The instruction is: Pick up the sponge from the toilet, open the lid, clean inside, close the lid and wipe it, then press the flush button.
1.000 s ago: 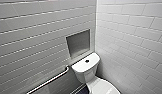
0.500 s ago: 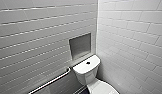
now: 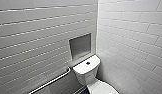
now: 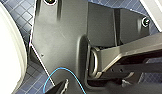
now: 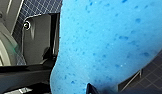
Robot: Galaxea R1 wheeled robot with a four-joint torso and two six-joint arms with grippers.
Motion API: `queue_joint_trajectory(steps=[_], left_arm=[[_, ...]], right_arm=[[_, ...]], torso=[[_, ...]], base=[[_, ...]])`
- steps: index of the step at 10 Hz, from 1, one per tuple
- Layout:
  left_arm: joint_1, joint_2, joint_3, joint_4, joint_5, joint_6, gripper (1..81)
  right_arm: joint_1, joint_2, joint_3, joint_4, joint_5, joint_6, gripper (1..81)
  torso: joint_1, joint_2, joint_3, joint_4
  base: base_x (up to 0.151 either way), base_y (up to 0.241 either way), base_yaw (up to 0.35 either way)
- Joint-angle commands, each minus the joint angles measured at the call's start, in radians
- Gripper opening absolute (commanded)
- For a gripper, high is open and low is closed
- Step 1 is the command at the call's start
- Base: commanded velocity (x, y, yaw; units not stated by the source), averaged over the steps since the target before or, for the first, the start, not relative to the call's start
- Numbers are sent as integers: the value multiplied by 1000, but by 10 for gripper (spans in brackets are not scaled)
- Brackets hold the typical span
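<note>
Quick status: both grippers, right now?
Left gripper: cannot be told.
Right gripper: closed, holding the sponge.

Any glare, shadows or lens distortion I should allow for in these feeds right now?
Head view: soft even light, thin glare streaks along the wall tiles, whose lines slant and fan out under the wide lens; the niche above the toilet is shaded. Left wrist view: bright glare on the floor at the upper left. Right wrist view: the sponge looms close to the lens, evenly lit.
</note>
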Motion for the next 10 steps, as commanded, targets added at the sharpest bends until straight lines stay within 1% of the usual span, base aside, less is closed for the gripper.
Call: queue_joint_trajectory(steps=[1, 2, 3, 5, 10], left_arm=[[-38, 42, -67, -12, 60, 4, 811], [-38, 46, -71, -12, 58, 4, 811], [-38, 48, -71, -12, 58, 4, 811], [-36, 49, -71, -13, 58, 3, 811], [-36, 48, -71, -12, 58, 3, 811]], right_arm=[[-42, 147, -207, 79, -68, -162, 10], [-43, 164, -236, 90, -68, -187, 10], [-34, 164, -237, 89, -68, -195, 10], [-34, 185, -242, 98, -71, -190, 10], [-32, 227, -296, 90, -70, -193, 10]], torso=[[0, 0, 0, 0], [0, 0, 0, 0], [0, 0, 0, 0], [0, 0, 0, 0], [0, 0, 0, 0]], base=[[0, 0, 0], [0, 0, 0], [0, 0, 0], [0, 0, 0], [0, 0, 0]])
